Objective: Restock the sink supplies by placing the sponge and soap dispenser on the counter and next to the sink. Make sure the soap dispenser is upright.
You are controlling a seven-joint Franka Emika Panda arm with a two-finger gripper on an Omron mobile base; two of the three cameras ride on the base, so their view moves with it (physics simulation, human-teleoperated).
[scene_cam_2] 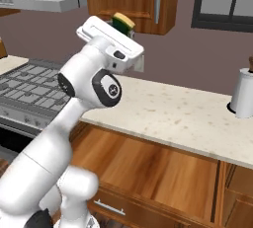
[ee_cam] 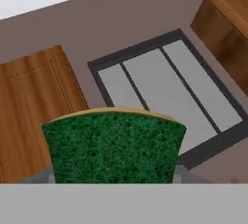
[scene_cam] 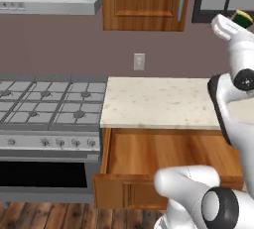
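My gripper (scene_cam_2: 120,28) is raised high above the counter (scene_cam_2: 188,113) and shut on the sponge (scene_cam_2: 123,22). The sponge is small, with a dark green face and a yellowish edge. In the hand view the sponge (ee_cam: 114,145) sits between the fingers with its green face toward the camera, and it hides the fingertips. In the left base view the sponge (scene_cam: 243,19) pokes out past the white hand at the upper right, over the counter (scene_cam: 154,101). The soap dispenser and the sink are out of view.
An open wooden drawer (scene_cam: 163,158) juts out below the counter in front of the base. A gas stove (scene_cam: 49,104) lies to the left. A white paper-towel roll (scene_cam_2: 243,94) stands at the counter's right end. An upper cabinet (scene_cam: 144,2) and a window (ee_cam: 164,87) are on the wall ahead.
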